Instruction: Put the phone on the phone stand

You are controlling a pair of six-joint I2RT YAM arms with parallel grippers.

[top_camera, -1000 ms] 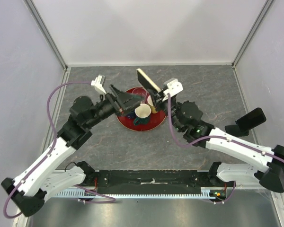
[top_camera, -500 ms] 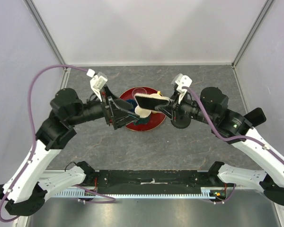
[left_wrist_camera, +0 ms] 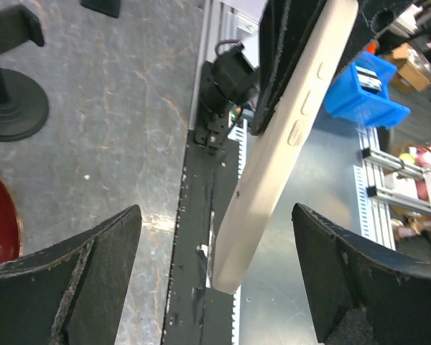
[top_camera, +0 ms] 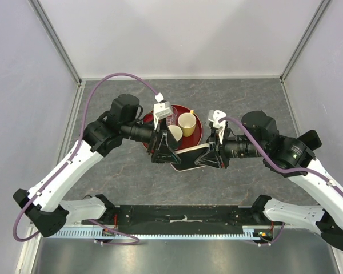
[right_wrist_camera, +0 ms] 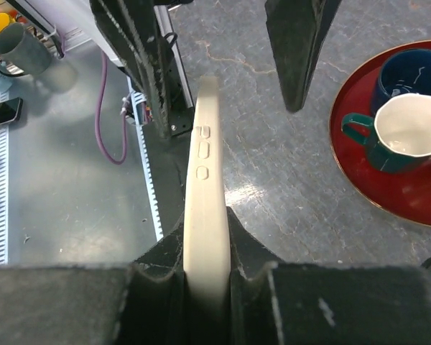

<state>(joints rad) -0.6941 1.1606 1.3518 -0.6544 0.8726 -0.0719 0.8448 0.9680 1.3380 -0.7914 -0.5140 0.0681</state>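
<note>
My right claw (right_wrist_camera: 205, 248) pinching phone (right_wrist_camera: 203, 158) above tabletop (top_camera: 246, 97); my left claw (left_wrist_camera: 215, 223) spread, phone's free end between fingers, no contact.

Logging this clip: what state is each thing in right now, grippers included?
Cream-cased phone: airborne, clamped edge-on.
Right gripper: shut on the phone.
Left gripper: open, fingers flanking the phone, not touching.
Black round-based phone stand: upright, empty.
Teal mug with white inside: upright, empty, on round red plate.
</note>
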